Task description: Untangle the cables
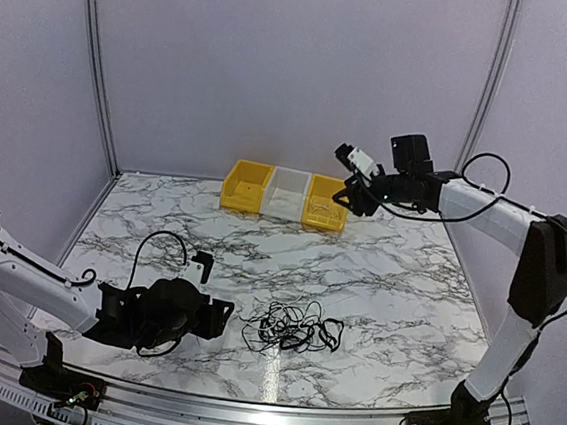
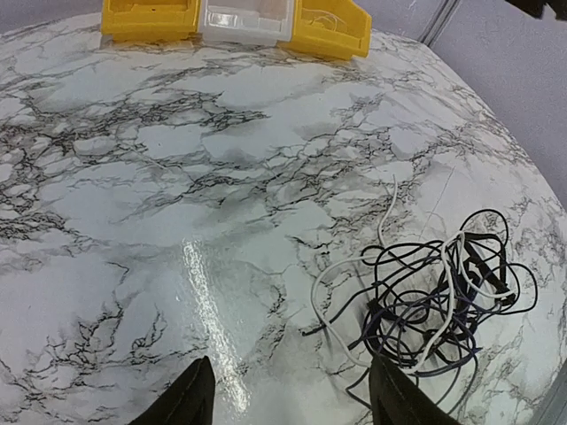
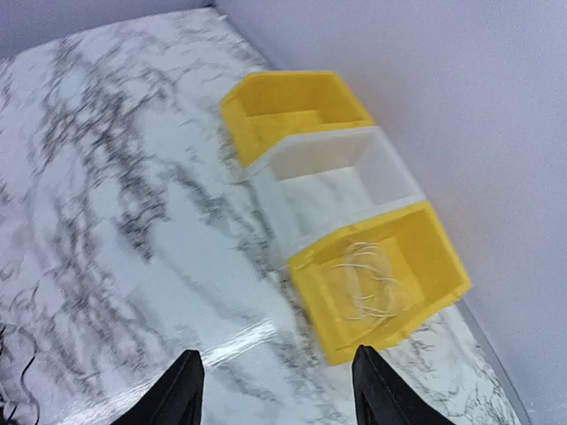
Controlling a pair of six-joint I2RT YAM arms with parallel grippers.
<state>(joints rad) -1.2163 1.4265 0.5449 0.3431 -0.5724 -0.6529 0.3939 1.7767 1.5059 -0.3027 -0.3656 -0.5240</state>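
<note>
Loose tangle of thin black cables (image 1: 292,329) with a white strand through it, near the worktop's front edge; both arms empty.
The tangle lies front-centre on the white, grey-veined marble worktop (image 1: 388,273), just right of the left fingers (image 2: 199,398). These stand apart with nothing between them, low over the surface and clear of the cords. Bare marble runs from the tangle to the back edge. Three open bins touch in a row there: a yellow plastic bin (image 1: 246,189), a translucent white bin (image 1: 288,195) and a second yellow bin (image 3: 328,319) with a thin white cord (image 3: 372,283) coiled inside. The right fingers (image 3: 182,394) are spread wide and empty, above that end bin. A metal rail (image 1: 264,412) lines the near edge. Pale grey panel walls (image 1: 297,73) close the back and both sides.
</note>
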